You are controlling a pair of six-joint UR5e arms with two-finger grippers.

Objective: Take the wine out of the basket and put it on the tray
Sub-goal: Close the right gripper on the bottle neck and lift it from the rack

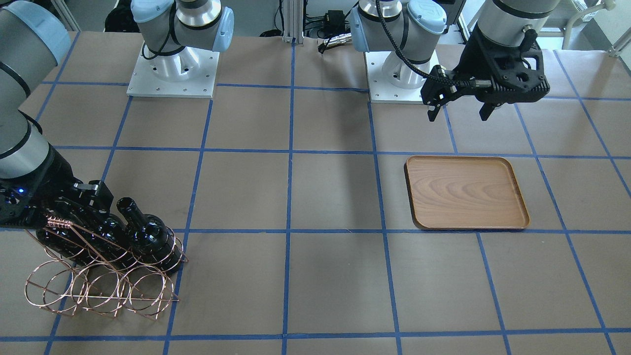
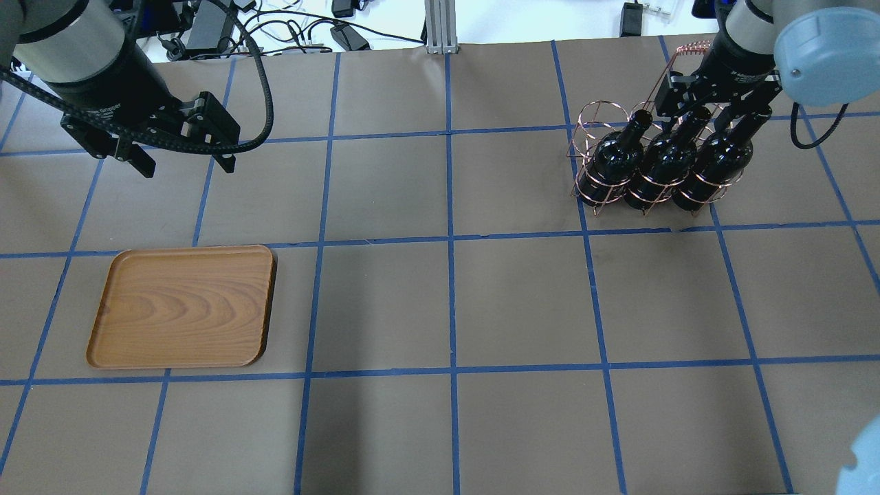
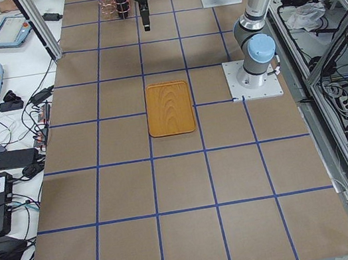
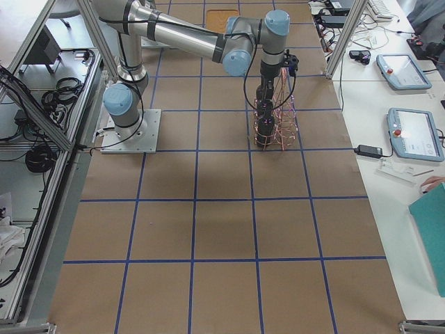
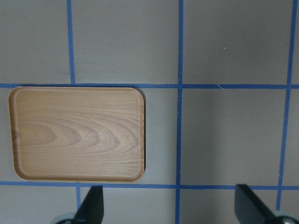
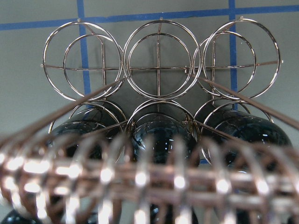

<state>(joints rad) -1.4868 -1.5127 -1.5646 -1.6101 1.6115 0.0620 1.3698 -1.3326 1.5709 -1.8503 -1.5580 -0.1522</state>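
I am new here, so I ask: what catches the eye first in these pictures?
Three dark bottles sit in a copper wire basket on the robot's right, with the right gripper at their necks. On its left lies a bare wooden tray, the open left gripper beyond it.

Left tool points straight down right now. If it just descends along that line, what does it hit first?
Most likely the bare brown table cover, not the tray. In the wrist view the left tool sits past the tray's corner, near a blue tape line. Depth is hard to judge.
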